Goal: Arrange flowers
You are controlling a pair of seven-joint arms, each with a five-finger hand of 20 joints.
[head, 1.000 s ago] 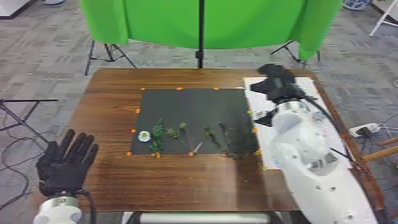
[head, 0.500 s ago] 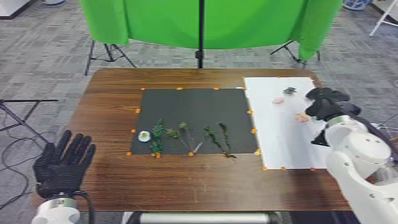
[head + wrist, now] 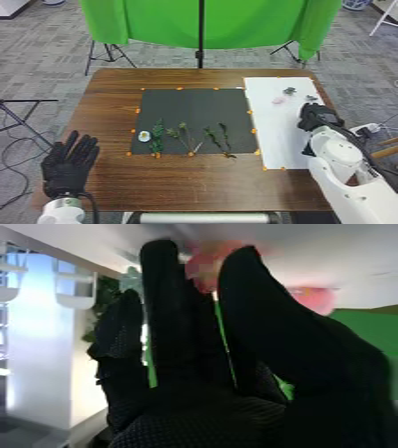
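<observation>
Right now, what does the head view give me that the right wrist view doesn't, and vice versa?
Head view: the left hand, open; the black mat, with green sprigs and a white-and-yellow flower on its near part.

Right wrist view: a reddish flower by the fingers of the right hand.

Both: the right hand, a pink flower, the white sheet and the green backdrop.

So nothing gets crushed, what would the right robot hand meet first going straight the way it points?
The right robot hand would likely meet the reddish flower by its fingertips first; depth is unclear.
</observation>
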